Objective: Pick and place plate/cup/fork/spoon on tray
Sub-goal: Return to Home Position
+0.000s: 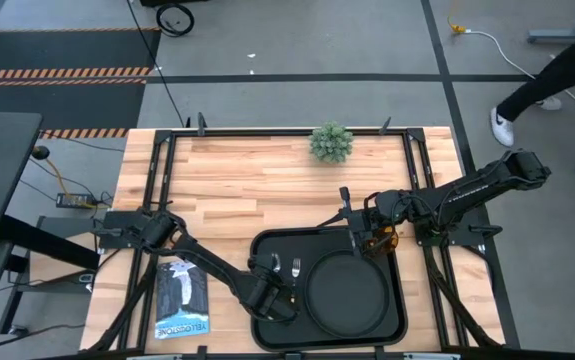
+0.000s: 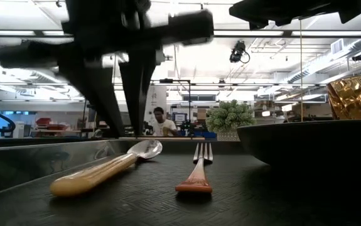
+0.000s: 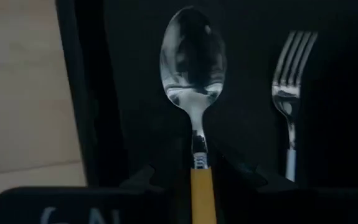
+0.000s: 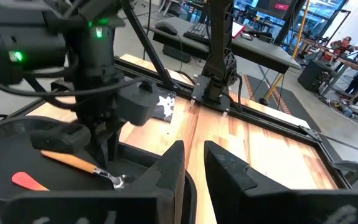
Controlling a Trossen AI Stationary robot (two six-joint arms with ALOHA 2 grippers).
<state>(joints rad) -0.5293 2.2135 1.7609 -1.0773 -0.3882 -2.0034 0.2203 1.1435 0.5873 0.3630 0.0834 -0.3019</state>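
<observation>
Overhead, straight down across whole wooden table (image 1: 267,170). Low, level inside black rectangular tray (image 2: 29,166). Wrists close, sharing orange-handled silver spoon (image 3: 194,93) with low.

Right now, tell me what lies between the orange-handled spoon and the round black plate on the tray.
The orange-handled metal fork lies between the orange-handled spoon and the round black plate, on the black rectangular tray. The low view shows it best.
</observation>
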